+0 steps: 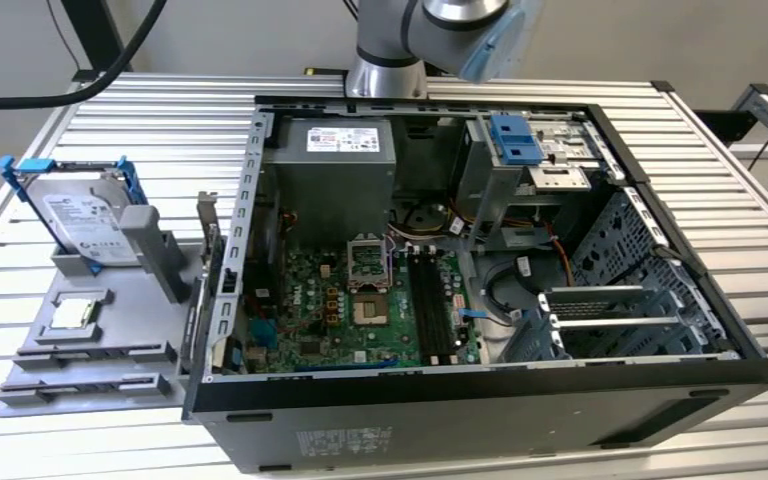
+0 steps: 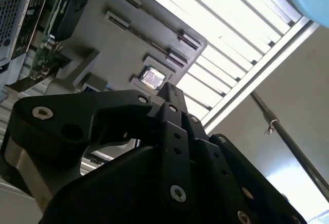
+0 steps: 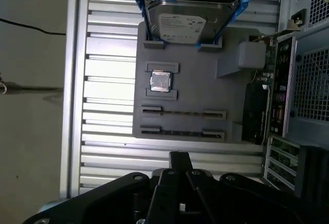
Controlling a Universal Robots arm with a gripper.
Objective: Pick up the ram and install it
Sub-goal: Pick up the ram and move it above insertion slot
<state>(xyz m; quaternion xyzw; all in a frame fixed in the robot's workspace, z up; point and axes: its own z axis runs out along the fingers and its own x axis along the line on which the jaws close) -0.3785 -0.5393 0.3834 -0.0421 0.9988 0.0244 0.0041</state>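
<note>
An open computer case (image 1: 491, 420) lies on the slatted surface (image 1: 704, 130), with a grey tray (image 3: 205, 80) just beside it. The tray carries one hard drive (image 3: 180, 26) in a blue frame, one square silver chip (image 3: 160, 81) and two long slots (image 3: 182, 112). Where the ram sits I cannot tell. The arm (image 1: 391, 45) rises behind the case. In both wrist views its black jaws look drawn together with nothing visible between them, pointing toward the tray.

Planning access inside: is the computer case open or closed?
Open: the computer case has no panel over its upward side, leaving the motherboard exposed.
</note>
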